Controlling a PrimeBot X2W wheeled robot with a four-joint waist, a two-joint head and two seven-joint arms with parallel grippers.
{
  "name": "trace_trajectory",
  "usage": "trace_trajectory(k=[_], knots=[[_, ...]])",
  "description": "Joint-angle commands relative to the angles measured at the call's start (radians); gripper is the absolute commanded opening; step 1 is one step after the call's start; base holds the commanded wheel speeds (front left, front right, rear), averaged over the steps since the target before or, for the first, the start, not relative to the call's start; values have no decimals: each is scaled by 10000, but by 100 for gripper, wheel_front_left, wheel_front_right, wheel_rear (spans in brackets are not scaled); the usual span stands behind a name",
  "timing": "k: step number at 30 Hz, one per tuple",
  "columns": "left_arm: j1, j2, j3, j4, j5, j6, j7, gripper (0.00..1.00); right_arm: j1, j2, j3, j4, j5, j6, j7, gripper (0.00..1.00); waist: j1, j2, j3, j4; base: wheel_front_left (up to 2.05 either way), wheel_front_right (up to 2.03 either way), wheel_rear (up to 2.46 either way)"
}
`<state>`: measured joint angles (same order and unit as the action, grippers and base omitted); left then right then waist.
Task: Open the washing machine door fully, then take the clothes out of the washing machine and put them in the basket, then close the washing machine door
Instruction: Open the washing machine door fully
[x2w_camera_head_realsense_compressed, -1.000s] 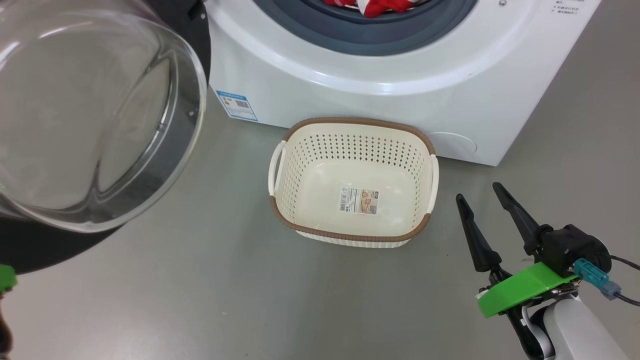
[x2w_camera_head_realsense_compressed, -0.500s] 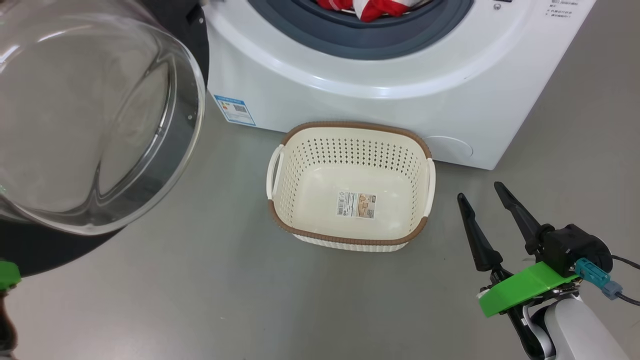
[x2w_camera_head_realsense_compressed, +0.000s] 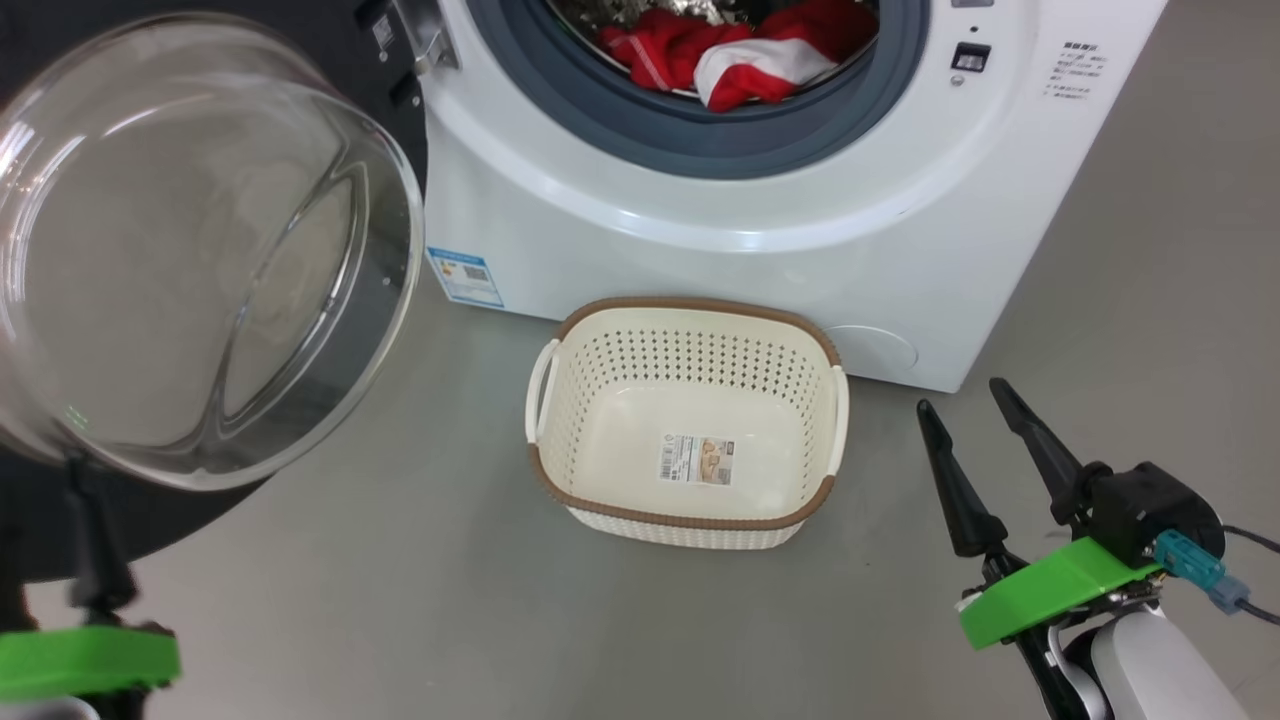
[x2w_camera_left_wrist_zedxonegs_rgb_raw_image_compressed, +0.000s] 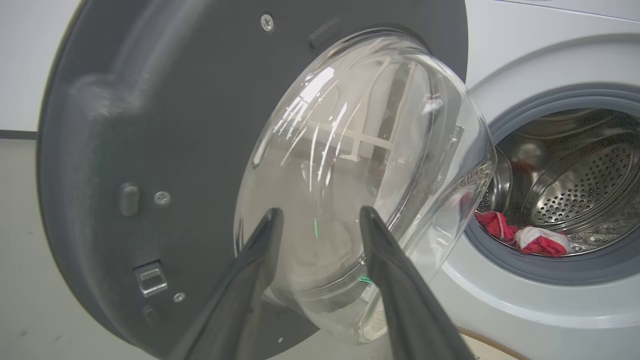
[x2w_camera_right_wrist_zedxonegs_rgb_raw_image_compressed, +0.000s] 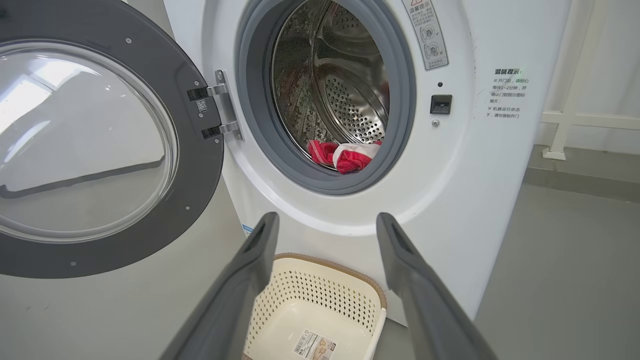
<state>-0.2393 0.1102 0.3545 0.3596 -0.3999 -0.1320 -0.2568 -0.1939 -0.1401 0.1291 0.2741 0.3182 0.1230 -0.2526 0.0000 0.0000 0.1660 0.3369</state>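
Head view: clothes (x2w_camera_head_realsense_compressed: 745, 62) lie in the washing machine (x2w_camera_head_realsense_compressed: 700, 260) drum, beyond the basket (x2w_camera_head_realsense_compressed: 700, 303); right claw (x2w_camera_head_realsense_compressed: 958, 394) spread wide, empty. Left wrist view: left claw (x2w_camera_left_wrist_zedxonegs_rgb_raw_image_compressed: 320, 212) parted, empty, near the washing machine door (x2w_camera_left_wrist_zedxonegs_rgb_raw_image_compressed: 150, 125) glass. Right wrist view: clothes look soft, light; pinch a raised fold.

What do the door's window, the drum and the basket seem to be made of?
Door window: clear and glossy with streaked reflections, likely glass. Drum: shiny perforated metal, probably stainless steel. Basket: matte cream plastic punched with holes; its brown rim imitates weave.
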Motion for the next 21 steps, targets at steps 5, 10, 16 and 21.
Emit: trace_trajectory(k=[5,10,16,21], knots=[[889,417,-859,-902,-229,14,-49,100,244,-51,-20,-333,195,77,-91,100,0,0,-326,-372,0,0,0],[1247,585,-1725,-1297,-392,14,-49,100,443,-11,-279,-426,225,77,-91,100,0,0,-440,-602,0,0,0],[1504,804,-2416,-1774,-349,14,-49,100,782,85,-708,-624,252,77,-92,100,0,0,-490,-1066,0,0,0],[1593,886,-2994,-2128,-578,14,-49,100,939,66,-853,-673,280,77,-92,100,0,0,-468,-1602,0,0,0]])
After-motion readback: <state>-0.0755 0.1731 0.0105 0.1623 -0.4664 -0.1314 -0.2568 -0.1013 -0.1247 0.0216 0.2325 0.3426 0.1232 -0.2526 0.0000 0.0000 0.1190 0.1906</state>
